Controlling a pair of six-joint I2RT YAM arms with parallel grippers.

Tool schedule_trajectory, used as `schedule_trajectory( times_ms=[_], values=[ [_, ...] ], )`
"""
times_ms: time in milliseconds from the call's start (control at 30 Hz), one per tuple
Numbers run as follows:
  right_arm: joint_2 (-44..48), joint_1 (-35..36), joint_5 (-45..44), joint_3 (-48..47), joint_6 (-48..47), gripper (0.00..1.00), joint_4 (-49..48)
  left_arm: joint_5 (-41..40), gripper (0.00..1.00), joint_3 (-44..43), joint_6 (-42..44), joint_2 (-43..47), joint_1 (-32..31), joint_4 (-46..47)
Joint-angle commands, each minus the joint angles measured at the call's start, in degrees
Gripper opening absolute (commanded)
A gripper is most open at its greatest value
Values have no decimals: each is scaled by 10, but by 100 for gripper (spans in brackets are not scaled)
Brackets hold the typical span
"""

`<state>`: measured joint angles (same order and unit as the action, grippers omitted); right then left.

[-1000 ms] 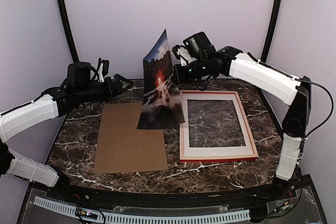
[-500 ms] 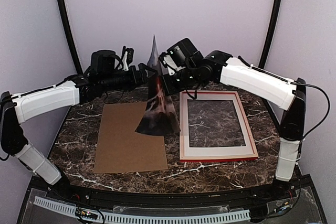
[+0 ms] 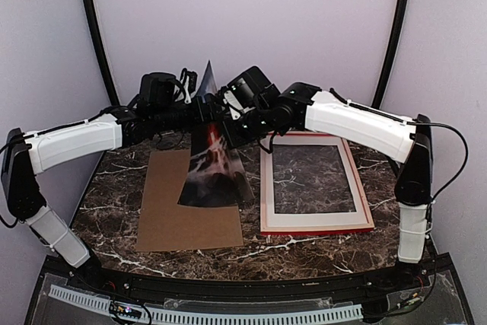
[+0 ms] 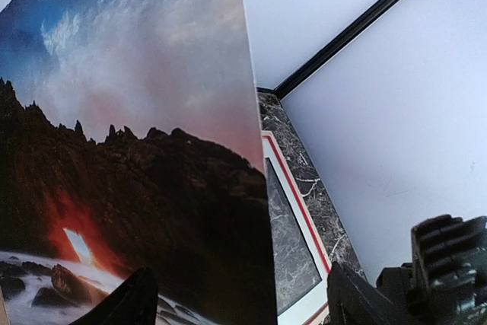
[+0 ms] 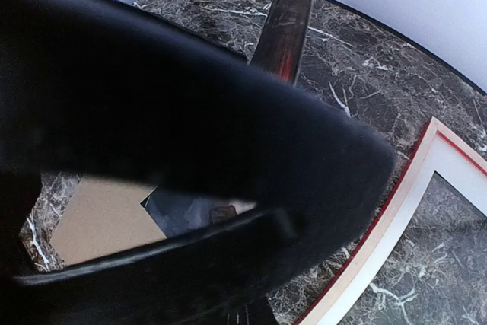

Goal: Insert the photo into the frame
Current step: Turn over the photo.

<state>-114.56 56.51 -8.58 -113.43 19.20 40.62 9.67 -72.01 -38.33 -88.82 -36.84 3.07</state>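
Note:
The photo point(image 3: 214, 159) stands tilted on edge over the seam between the brown board and the frame, its top corner high. My right gripper point(image 3: 227, 123) is shut on its upper right edge. My left gripper point(image 3: 204, 109) is at the upper left side of the photo. In the left wrist view the jaws are wide open point(image 4: 240, 298), with the photo point(image 4: 129, 150) filling the space in front and its right edge between the fingers. The frame point(image 3: 316, 230) lies flat on the right, red rails around a white mat point(image 3: 268, 180). In the right wrist view a dark blurred shape hides my fingers.
A plain brown backing board point(image 3: 183, 215) lies flat left of the frame, also showing in the right wrist view point(image 5: 99, 218). The dark marble table point(image 3: 114, 188) is walled by pale panels with black posts point(image 3: 95, 28). The two arms cross close together above the back middle.
Both arms moved toward each other. The photo swung left and turned its face more toward the camera. My left gripper reached in to the photo's upper edge.

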Motion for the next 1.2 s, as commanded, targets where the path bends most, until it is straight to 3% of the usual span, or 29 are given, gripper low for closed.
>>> schedule_trajectory(
  times_ms=[0,367,767,900,1067,1167],
  values=[
    [-10,10,0,-22,7,0,-21,-37,78,-21,15,-1,-4,-19],
    [-29,20,-12,-36,15,0,-19,-72,66,-50,30,-34,-8,-59],
    [-37,20,-5,-36,17,0,-25,-61,35,-45,29,-40,-10,-45],
    [-41,19,5,-35,20,3,-27,-61,32,-45,29,-37,-10,-44],
    [-40,17,22,-29,24,8,-36,-63,12,-41,30,-34,-10,-39],
    [-31,13,39,-18,26,15,-46,-67,8,-39,33,-29,-10,-37]
  ],
)
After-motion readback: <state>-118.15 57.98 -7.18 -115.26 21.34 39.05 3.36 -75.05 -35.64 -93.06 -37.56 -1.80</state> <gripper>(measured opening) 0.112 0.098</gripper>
